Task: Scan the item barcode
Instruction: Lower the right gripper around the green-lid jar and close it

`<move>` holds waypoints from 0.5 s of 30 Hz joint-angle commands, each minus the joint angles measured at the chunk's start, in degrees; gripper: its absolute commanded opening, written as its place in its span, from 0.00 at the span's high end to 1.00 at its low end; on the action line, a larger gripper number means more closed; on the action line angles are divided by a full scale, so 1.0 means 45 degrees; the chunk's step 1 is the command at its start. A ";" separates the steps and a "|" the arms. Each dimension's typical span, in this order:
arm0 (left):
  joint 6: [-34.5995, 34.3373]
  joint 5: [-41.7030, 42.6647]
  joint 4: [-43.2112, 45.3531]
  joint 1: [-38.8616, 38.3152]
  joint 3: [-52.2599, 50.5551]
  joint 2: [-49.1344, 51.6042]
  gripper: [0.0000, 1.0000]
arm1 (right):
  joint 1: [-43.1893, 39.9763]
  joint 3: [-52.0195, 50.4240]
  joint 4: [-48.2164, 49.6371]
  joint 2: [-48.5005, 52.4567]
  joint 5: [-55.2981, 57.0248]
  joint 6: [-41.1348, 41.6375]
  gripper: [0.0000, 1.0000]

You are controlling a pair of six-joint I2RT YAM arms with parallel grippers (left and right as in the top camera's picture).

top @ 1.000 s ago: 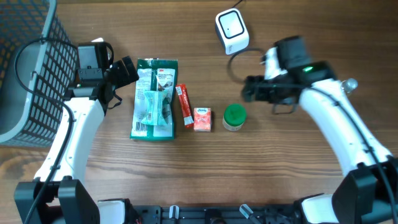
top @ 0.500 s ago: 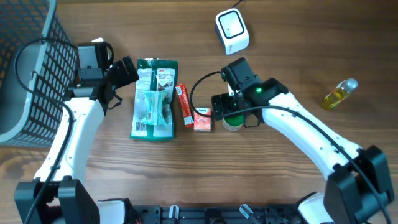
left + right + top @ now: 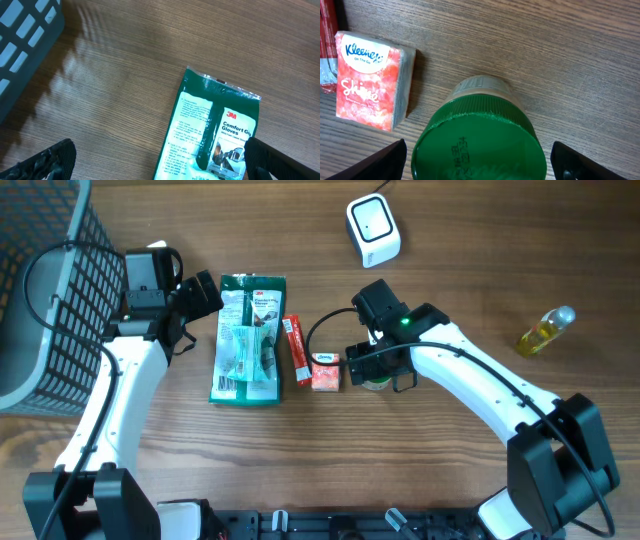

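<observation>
A jar with a green lid [image 3: 477,147] stands upright on the wooden table, right of a small orange Kleenex pack [image 3: 370,80]. My right gripper [image 3: 479,167] hangs directly over the jar, open, with one dark finger on each side of the lid and a gap to both. From overhead the right gripper [image 3: 374,368] covers most of the jar. The white barcode scanner [image 3: 372,228] sits at the back of the table. My left gripper [image 3: 160,167] is open and holds nothing, hovering left of the top of a green glove pack [image 3: 215,135].
A red stick pack [image 3: 295,350] lies between the glove pack [image 3: 247,338] and the Kleenex pack [image 3: 325,370]. A yellow oil bottle [image 3: 545,330] lies at the right. A dark plastic basket [image 3: 40,280] fills the far left. The scanner's cable runs off the back of the table.
My right arm has swung left from beside the scanner and come down over the green-lidded jar, uncovering the oil bottle. The left arm has not moved.
</observation>
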 commanded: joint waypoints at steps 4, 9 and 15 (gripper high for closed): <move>0.0112 -0.0121 0.0029 0.0044 0.0097 -0.0034 0.00 | 0.0015 -0.0034 -0.0019 0.0180 0.0262 -0.0287 0.14; 0.0112 -0.0121 0.0029 0.0044 0.0097 -0.0034 0.00 | 0.0015 -0.0034 -0.0238 0.0175 0.0262 -0.0563 0.20; 0.0112 -0.0121 0.0034 0.0044 0.0097 -0.0034 0.00 | 0.0015 -0.0034 0.0092 0.0180 0.0272 -0.0578 0.22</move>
